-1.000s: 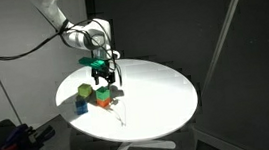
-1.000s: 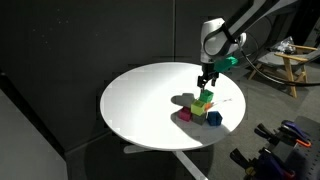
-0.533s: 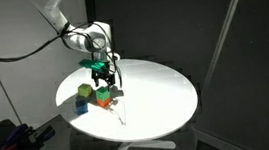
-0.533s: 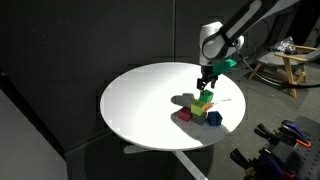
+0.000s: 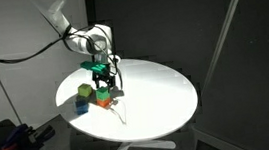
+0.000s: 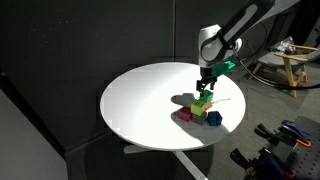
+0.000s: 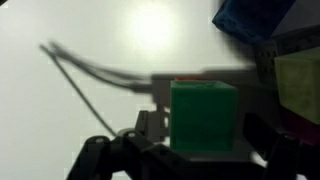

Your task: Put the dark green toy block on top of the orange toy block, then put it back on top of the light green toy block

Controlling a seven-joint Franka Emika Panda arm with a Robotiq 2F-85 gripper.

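The arm (image 5: 62,25) reaches in over the desk (image 5: 162,92) edge, wrist (image 5: 93,39) bent, gripper (image 5: 103,76) pointing straight down, fingers (image 7: 105,156) spread apart.

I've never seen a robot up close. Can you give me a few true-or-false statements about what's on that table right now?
1. The table is round and white. True.
2. A blue block is on it. True.
3. The gripper hangs out beyond the table's edge. False: it is over the table, just above the blocks.
4. The block right under the gripper is light green. False: it is the dark green block; the light green block stands off to the side.
5. The blocks stand close together in one cluster. True.
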